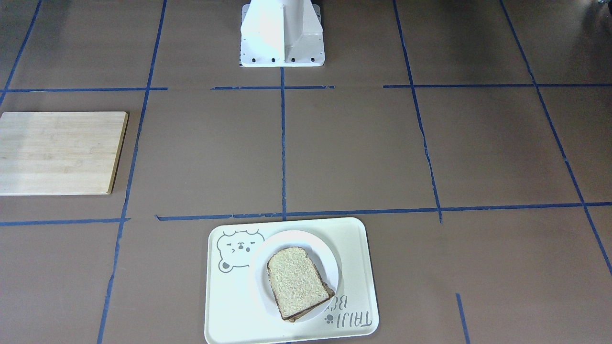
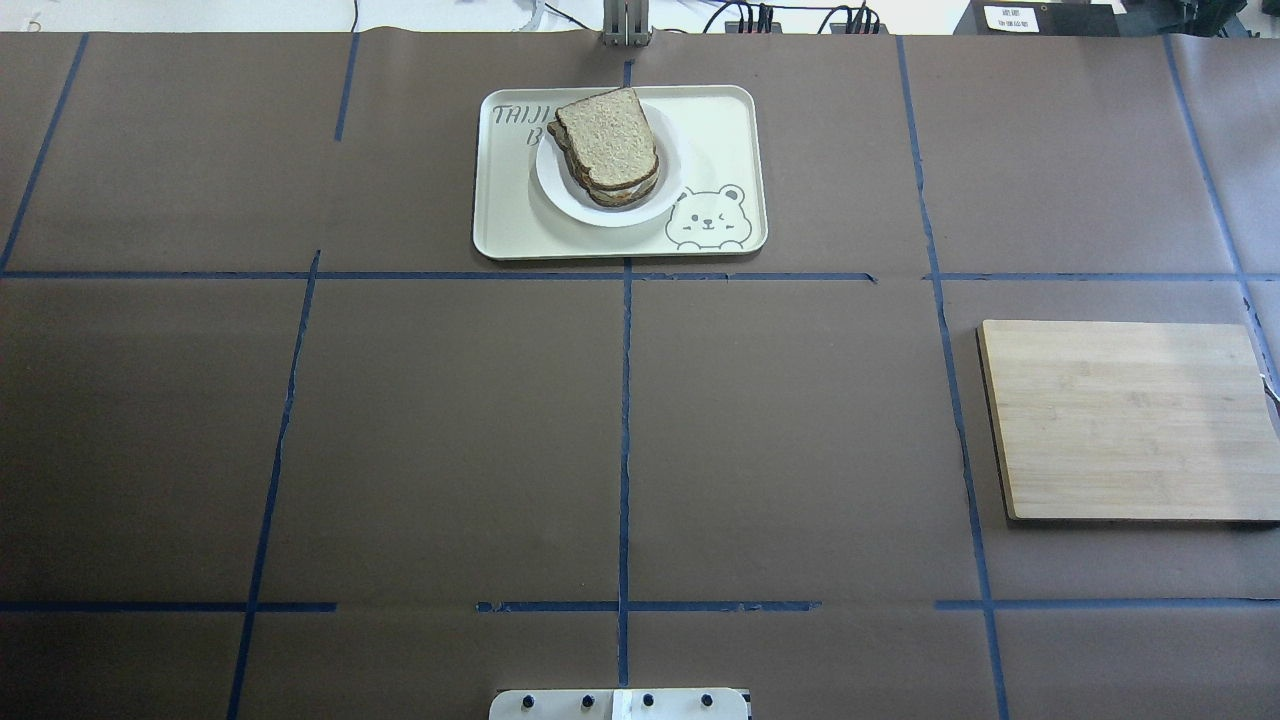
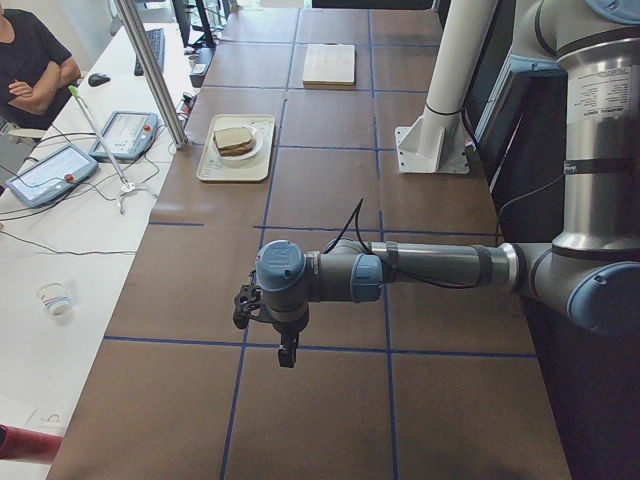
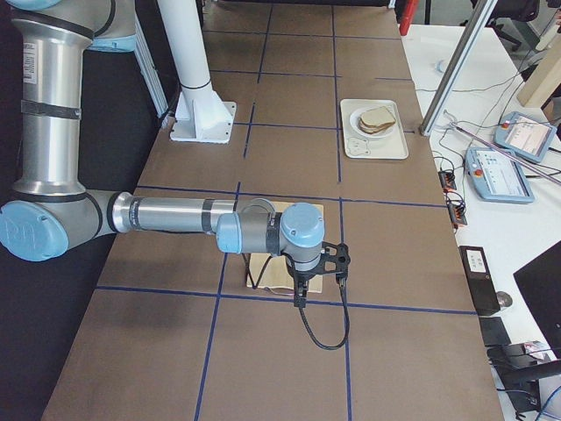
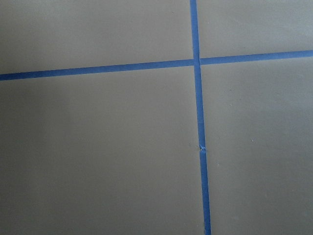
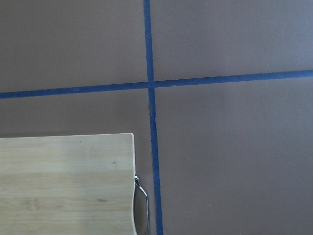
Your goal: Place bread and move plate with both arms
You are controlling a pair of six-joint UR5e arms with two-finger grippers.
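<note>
**Bread on plate, plate on tray; both arms out at the table ends**

The bread lies flat on the plate, with more brown-crusted slices showing under it in the overhead view. The plate sits inside the cream bear tray, covering part of the bear drawing. The tray rests at the table edge farthest from the white pedestal, about on the centre tape line.

A bare wooden cutting board lies well apart, on the robot's right.

The left arm stretches out low, and the left gripper hangs above bare brown cover near a tape crossing. The right arm is likewise outstretched, and the right gripper hangs over the board's outer end.

Both grippers show only in the side views, and the jaws of both are spread.
</note>
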